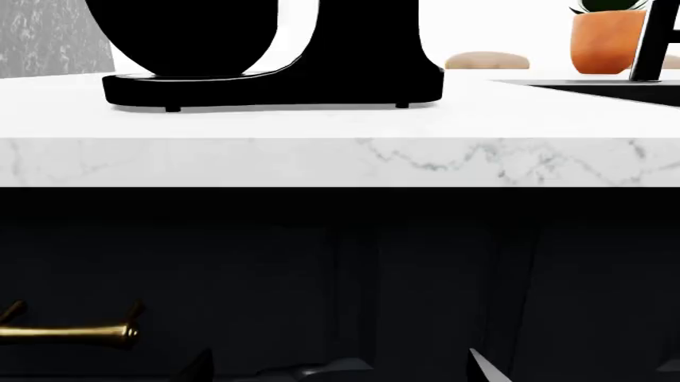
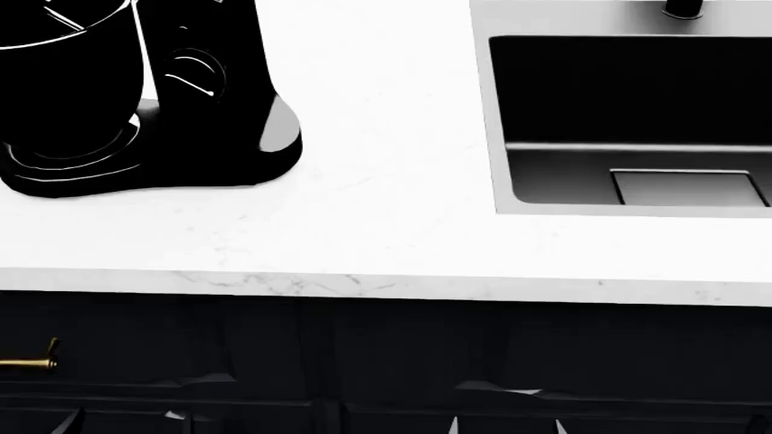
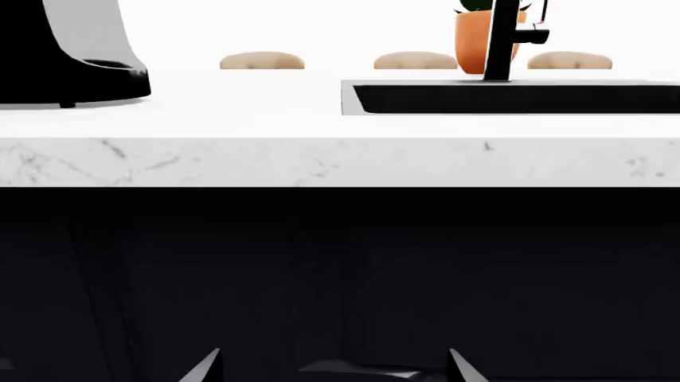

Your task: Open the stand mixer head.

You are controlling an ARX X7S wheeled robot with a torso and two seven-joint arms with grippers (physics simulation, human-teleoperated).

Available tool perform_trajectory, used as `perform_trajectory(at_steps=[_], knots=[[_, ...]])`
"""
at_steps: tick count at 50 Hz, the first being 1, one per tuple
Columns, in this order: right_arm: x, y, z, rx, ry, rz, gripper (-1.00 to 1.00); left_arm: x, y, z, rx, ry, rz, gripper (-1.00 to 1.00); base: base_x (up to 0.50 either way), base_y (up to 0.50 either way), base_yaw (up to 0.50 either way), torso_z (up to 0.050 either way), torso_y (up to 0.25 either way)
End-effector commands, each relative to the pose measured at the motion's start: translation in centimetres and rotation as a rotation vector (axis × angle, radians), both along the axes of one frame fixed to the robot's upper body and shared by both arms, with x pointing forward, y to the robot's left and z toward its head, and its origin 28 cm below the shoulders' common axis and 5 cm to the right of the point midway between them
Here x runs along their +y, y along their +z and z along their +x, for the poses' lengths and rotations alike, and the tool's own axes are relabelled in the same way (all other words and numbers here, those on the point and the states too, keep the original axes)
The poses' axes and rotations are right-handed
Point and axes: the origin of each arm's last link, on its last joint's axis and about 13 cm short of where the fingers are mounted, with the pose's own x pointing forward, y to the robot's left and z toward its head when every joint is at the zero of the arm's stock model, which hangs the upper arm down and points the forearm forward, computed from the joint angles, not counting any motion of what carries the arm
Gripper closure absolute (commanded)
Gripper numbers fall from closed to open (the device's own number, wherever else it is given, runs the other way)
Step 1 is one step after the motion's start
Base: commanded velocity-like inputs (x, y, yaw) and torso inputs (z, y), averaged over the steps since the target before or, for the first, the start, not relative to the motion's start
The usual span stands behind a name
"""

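The glossy black stand mixer (image 2: 181,163) stands on the white marble counter (image 2: 386,244) at the far left, with its black bowl (image 2: 67,81) to the left of the column. Its grey head is out of view above every frame's edge. The left wrist view shows the mixer's base (image 1: 266,87) and bowl (image 1: 181,36); the right wrist view shows only the base's end (image 3: 64,87). My left gripper (image 1: 340,370) and right gripper (image 3: 331,368) are both open and empty. They hang low in front of the dark cabinet, below the counter's edge.
A black sink (image 2: 627,117) is sunk in the counter at the right, with a black faucet (image 3: 499,40) and an orange plant pot (image 1: 606,40) behind it. A brass drawer handle (image 1: 64,330) sticks out of the cabinet front at the left. Beige stools (image 3: 260,60) stand beyond the counter.
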Motion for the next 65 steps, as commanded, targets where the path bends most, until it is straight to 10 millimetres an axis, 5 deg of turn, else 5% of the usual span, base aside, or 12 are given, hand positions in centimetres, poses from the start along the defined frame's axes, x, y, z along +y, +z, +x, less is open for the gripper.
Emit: perform_trajectory(at_steps=[1,19,26,65], knots=[[0.1,-0.4,-0.1,0.005,0.005,-0.018,-1.00,-0.2,-0.2,-0.1,0.005,-0.011,-0.001,-1.00,0.00,0.00,0.00,0.000,0.000],[-0.2,-0.8,-0.1,0.016,0.000,-0.012,-1.00,0.0,-0.7,0.2,0.071,0.010,0.026,-1.00,0.00,0.00,0.00,0.000,0.000],[-0.1,-0.8,-0.1,-0.007,0.008,-0.057,-1.00,0.2,-0.5,0.0,-0.063,-0.019,0.015,-1.00,0.00,0.00,0.00,0.000,0.000],[-0.3,-1.4,0.1,0.037,0.024,-0.028,-1.00,0.2,-0.6,0.1,0.001,-0.035,0.047,-1.00,0.00,0.44,0.00,0.000,0.000]])
